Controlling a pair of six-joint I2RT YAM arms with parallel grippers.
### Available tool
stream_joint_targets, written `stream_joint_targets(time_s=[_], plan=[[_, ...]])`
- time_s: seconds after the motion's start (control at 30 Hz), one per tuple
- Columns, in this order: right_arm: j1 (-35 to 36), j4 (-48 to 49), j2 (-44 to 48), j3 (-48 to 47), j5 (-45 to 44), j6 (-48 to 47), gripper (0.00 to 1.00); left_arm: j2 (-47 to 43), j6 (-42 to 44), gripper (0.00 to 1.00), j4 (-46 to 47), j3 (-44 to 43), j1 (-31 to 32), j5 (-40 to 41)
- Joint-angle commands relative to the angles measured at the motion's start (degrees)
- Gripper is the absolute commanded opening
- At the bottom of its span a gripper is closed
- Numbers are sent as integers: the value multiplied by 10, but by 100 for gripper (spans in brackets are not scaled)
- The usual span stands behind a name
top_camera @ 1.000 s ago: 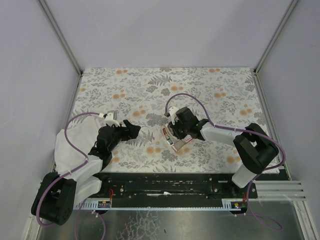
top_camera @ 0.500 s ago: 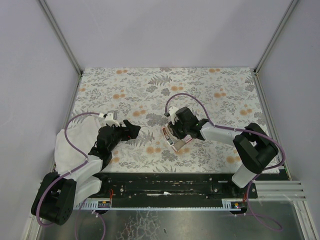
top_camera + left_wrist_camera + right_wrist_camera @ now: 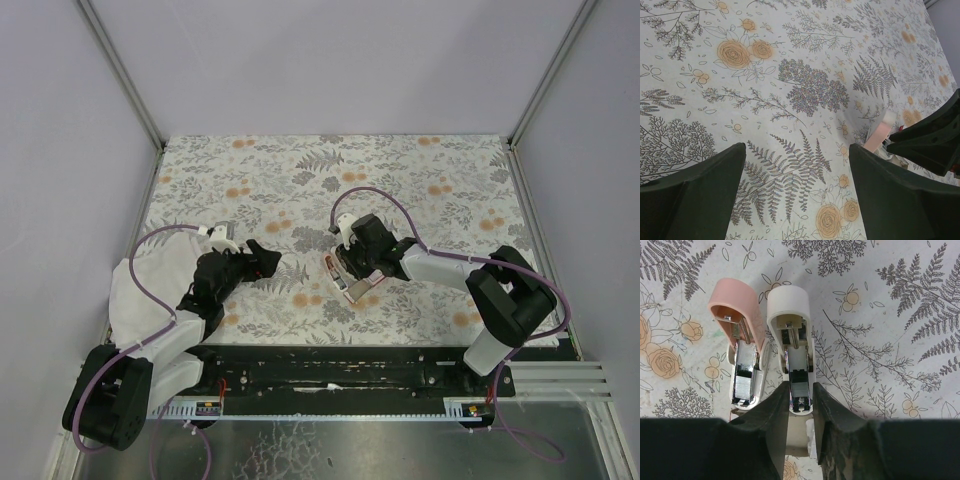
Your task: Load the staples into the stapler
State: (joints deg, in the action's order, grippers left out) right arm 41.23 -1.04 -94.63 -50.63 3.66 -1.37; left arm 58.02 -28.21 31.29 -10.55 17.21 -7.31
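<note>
Right gripper [image 3: 800, 391] has its fingers drawn almost together over the magazine channel of the white plastic stapler [image 3: 788, 305], which lies hinged open beside a pink one mid-table. Whether they pinch any staples I cannot tell. I'd keep the wrist square to that channel and lower gently. Just beside the stapler sits the small flat red cardboard box [image 3: 352, 291], contents hidden. My left gripper [image 3: 796, 150] hangs wide open, empty.

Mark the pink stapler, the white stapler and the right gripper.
pink stapler [image 3: 733, 295]: right wrist view, rounded end.
white stapler [image 3: 788, 300]: right wrist view, rounded end.
right gripper [image 3: 800, 392]: right wrist view, between fingertips.
</note>
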Motion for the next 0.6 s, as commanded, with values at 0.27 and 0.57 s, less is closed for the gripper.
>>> stream_joint_targets(time_s=[0.27, 0.57], plan=[[-4, 2, 31, -20, -7, 6, 40, -1, 13, 82, 43, -10, 2, -7], [-17, 6, 147, 22, -28, 100, 53, 47, 29, 82, 71, -41, 55, -58]])
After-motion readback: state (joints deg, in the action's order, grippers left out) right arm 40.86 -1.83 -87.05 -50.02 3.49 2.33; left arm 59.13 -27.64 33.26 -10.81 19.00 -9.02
